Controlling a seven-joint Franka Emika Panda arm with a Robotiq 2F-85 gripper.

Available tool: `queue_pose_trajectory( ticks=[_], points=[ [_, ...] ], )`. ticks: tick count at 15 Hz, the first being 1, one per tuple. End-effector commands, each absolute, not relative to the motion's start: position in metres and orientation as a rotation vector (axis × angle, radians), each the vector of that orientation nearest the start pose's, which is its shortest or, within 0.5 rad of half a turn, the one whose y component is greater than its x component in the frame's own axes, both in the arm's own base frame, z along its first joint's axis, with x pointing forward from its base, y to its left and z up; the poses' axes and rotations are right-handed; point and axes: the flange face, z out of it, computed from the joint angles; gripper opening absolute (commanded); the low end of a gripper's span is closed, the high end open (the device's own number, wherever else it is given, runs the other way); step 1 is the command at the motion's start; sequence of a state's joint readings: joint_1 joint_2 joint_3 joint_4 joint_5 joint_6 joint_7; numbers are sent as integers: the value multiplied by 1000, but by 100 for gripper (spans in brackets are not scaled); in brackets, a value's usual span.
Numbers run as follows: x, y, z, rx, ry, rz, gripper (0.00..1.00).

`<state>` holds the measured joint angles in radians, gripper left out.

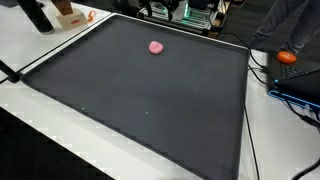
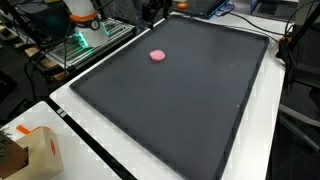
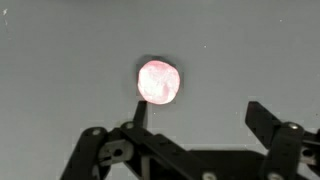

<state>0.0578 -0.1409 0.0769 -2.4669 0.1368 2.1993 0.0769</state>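
a small pink ball (image 3: 159,82) lies alone on a dark mat (image 1: 150,110), towards its far edge in both exterior views (image 1: 156,46) (image 2: 157,56). in the wrist view the fingers (image 3: 266,120) stand spread wide and hold nothing; the ball sits just past the tip of one, off to one side of the gap. the mat covers a white surface (image 1: 50,130). a cardboard box (image 2: 35,150) stands well apart.
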Motion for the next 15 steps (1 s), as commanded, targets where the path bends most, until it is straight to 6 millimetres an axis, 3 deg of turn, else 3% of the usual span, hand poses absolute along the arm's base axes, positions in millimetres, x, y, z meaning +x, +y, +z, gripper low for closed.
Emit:
queue_pose_trajectory(
  ticks=[1,8,15],
  points=[
    [438,59,306,-3020,40,226,100],
    [423,56,246,-2992,-75,197,100],
    [421,53,212,-3039,-163,107,100]
  ],
)
